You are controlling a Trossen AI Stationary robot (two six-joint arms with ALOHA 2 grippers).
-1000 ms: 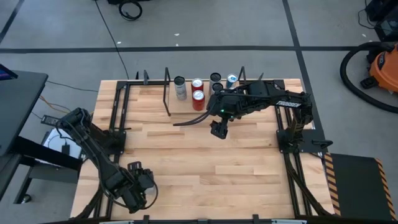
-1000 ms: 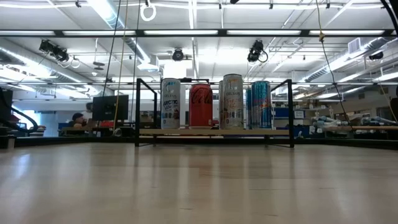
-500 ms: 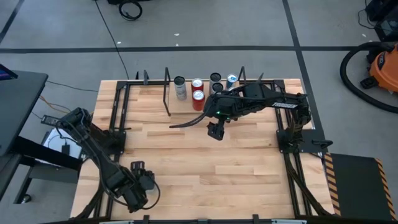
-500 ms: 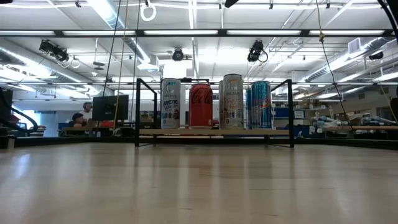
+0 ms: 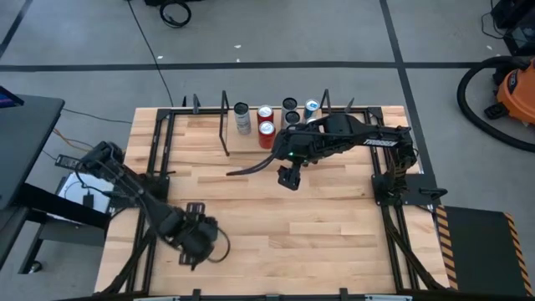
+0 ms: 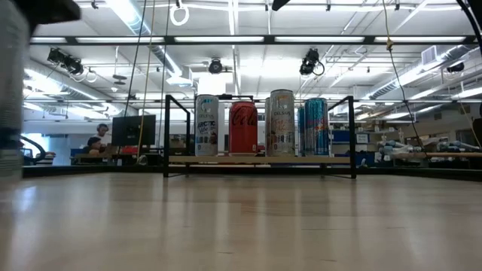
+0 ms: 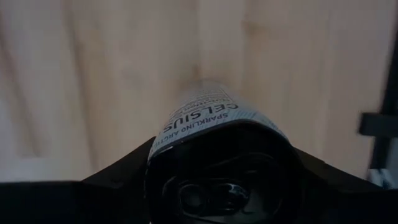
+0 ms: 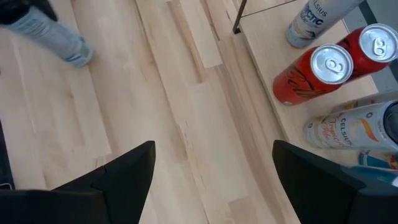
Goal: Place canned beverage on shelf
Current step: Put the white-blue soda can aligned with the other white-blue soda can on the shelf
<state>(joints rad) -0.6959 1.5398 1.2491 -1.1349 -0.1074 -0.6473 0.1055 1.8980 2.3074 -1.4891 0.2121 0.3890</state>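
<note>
A slim silver Celsius can (image 7: pixel 205 115) hangs over the near left part of the table with my left gripper (image 5: pixel 196 238) shut on it. The right wrist view also shows the can (image 8: pixel 59 37), and it is blurred at the low view's left edge (image 6: pixel 11 90). The shelf (image 6: pixel 260 159), a light board in a black rod frame (image 5: pixel 224 125), stands at the table's far edge and carries several cans (image 5: pixel 267 132) upright on their bases. My right gripper (image 5: pixel 288 177) hovers open in front of the shelf, its fingers (image 8: pixel 124 174) empty. My left gripper pinches the can's top end (image 7: pixel 186 134) between its two fingers, one on each side of the dark lid. The fingers come from above, pointing down. The can hangs upright below them, its base (image 8: pixel 78 57) clear of the table.
Black rod frames (image 5: pixel 159 150) run along the table's left and right edges. Bare wooden tabletop (image 5: pixel 284 226) lies between my left gripper and the shelf. My right arm (image 5: pixel 351 134) reaches over the shelf's right half. Beyond the table, a person (image 6: pixel 105 132) shows far off in the room.
My left gripper has carried the can toward the table's right edge and a little toward the far edge, rolling about its downward axis. The can stays upright and has come into the low view at the left.
</note>
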